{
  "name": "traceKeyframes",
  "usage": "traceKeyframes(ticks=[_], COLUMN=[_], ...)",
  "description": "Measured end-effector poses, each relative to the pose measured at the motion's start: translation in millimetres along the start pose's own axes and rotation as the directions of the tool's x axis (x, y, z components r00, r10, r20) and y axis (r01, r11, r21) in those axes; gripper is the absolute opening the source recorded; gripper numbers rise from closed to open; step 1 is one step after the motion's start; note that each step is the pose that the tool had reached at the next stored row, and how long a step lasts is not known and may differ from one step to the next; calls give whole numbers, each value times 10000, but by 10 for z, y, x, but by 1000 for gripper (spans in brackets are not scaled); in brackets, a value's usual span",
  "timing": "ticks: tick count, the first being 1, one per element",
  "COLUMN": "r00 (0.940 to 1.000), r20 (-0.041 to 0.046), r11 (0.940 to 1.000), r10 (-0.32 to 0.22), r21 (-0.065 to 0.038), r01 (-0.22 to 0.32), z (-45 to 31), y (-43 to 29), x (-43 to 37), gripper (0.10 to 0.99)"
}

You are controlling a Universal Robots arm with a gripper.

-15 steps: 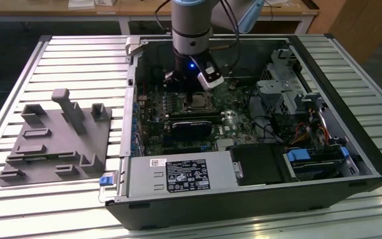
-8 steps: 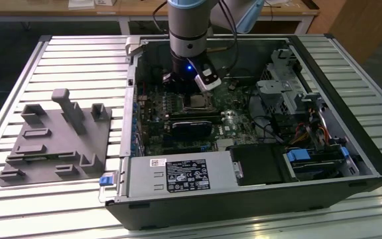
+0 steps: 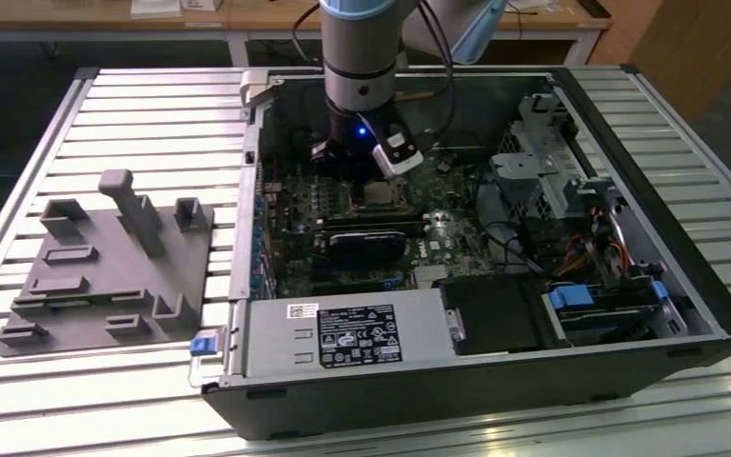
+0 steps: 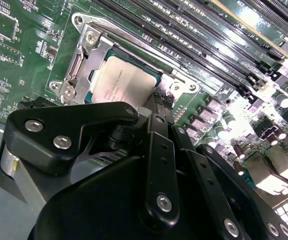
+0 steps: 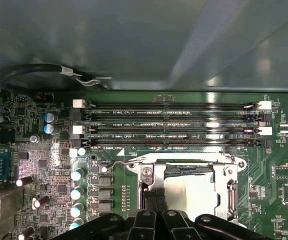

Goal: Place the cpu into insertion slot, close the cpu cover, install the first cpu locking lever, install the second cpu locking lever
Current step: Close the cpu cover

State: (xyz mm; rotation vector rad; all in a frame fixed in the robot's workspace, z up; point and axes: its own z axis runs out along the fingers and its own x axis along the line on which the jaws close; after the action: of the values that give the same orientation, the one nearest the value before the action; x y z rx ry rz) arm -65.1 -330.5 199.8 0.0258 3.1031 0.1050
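The cpu (image 4: 126, 75) lies flat in the insertion slot (image 3: 376, 197), its pale metal face (image 5: 191, 192) showing through the square cut-out. The silver cpu cover (image 4: 91, 52) lies down around it, seen as a frame (image 5: 151, 175) in the first wrist view. A thin wire locking lever (image 5: 117, 163) with a hooked end runs along one edge of the socket. My gripper (image 5: 153, 201) hangs right over the socket's edge beside the cpu, shut, with nothing seen between its fingers. In the exterior view the gripper (image 3: 383, 181) stands inside the open computer case, just above the socket.
Long black memory slots (image 5: 174, 125) run beside the socket. A black card (image 3: 365, 246) lies nearer the power supply (image 3: 340, 335). Drive bays and cables (image 3: 601, 309) fill the case's right in the exterior view. A grey fixture (image 3: 106, 262) sits on the table outside.
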Motion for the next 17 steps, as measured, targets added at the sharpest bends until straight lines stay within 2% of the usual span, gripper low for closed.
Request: traceKeyframes(ticks=[17], r00=[10000], r20=[0], r11=[10000], r10=[3], r21=[0], r01=[-3], z=[1], y=[1], x=[-36], gripper=[106])
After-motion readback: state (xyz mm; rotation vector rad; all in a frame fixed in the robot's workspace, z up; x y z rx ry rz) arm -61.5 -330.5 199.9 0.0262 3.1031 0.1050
